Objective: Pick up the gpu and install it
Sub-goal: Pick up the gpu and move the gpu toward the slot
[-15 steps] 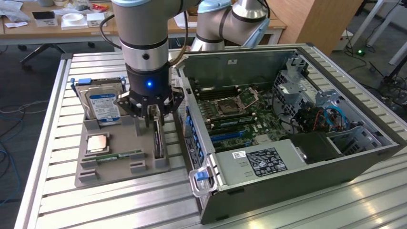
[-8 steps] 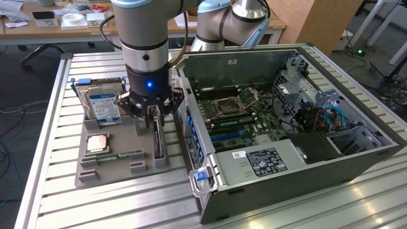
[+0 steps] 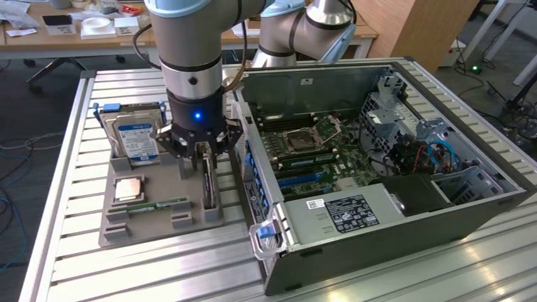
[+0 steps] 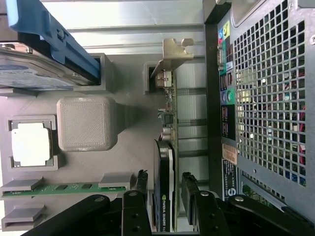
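Observation:
The gpu [image 3: 209, 189] stands on its edge in a slot of the grey parts tray [image 3: 147, 229], right beside the open computer case [image 3: 378, 157]. In the wrist view the gpu [image 4: 165, 172] shows a dark face and a silvery bracket [image 4: 172, 51] at its far end. My gripper [image 3: 201, 158] is directly over the card and open. Its fingers [image 4: 142, 181] straddle the card's upper edge, with a small gap on each side. The gripper [image 4: 166, 183] holds nothing.
On the same tray are a hard drive [image 3: 134, 139] in a blue frame, a square processor [image 3: 127, 189] and a green memory stick [image 3: 160, 206]. The case's perforated rear wall [image 4: 268, 98] stands close to the card. The motherboard [image 3: 306, 151] lies exposed inside.

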